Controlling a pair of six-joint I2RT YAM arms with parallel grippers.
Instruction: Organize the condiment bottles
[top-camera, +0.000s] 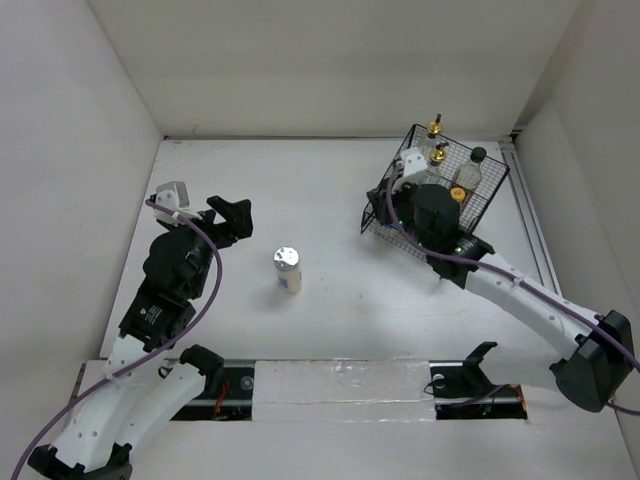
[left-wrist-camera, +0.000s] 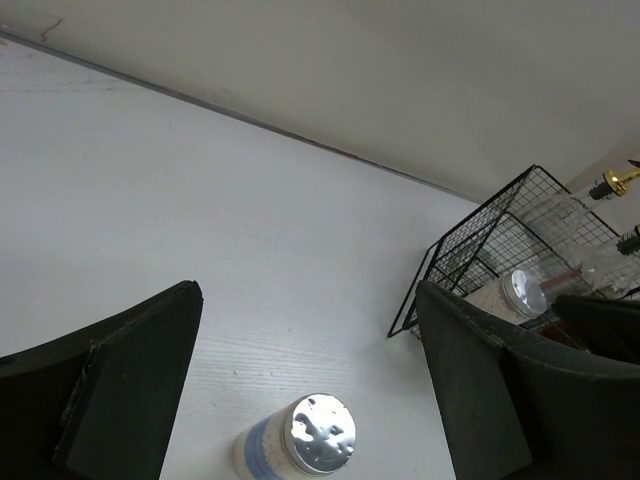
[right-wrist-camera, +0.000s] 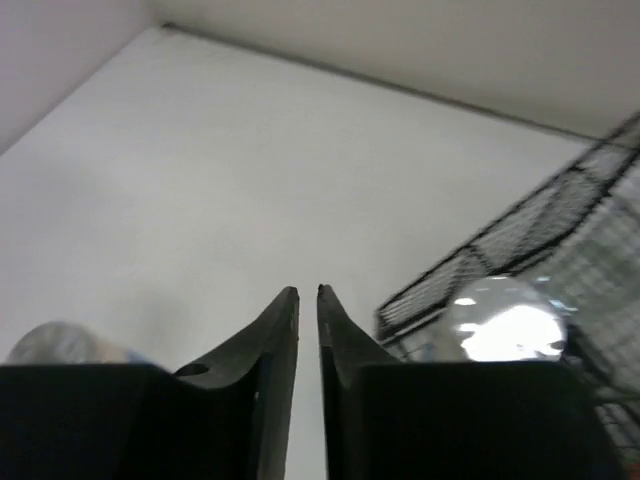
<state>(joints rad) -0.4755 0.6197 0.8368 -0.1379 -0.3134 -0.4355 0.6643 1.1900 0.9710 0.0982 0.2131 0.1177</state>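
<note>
The left fingers (left-wrist-camera: 130, 390) are spread wide apart and hold nothing. In the left wrist view a silver-lidded jar (left-wrist-camera: 318, 432) stands upright on the white bench (left-wrist-camera: 200, 200), low between the two fingers and touching neither of them. Seen from above, this jar stands alone near the middle of the bench, just to the right of the left fingers and well apart from the black wire basket (top-camera: 497, 185). The right fingers (right-wrist-camera: 285, 330) are closed almost fully, with only a thin slit between their tips, and nothing is held in them. They hang at the near-left part of the basket, which sits at the far right side of the bench. Inside the basket a clear bottle with a gold pourer (top-camera: 435, 128) stands upright at the far corner. A second clear bottle with a gold pourer (top-camera: 438, 155) stands just in front of it, and a black-capped bottle (top-camera: 478, 157) is to their right. A second silver-lidded jar (left-wrist-camera: 525, 292) is in the near-left part of the basket, close to the right fingers. In the right wrist view its lid is only a bright blur behind the wire, to the right of the fingers. I cannot tell if this jar is upright or tilted.
</note>
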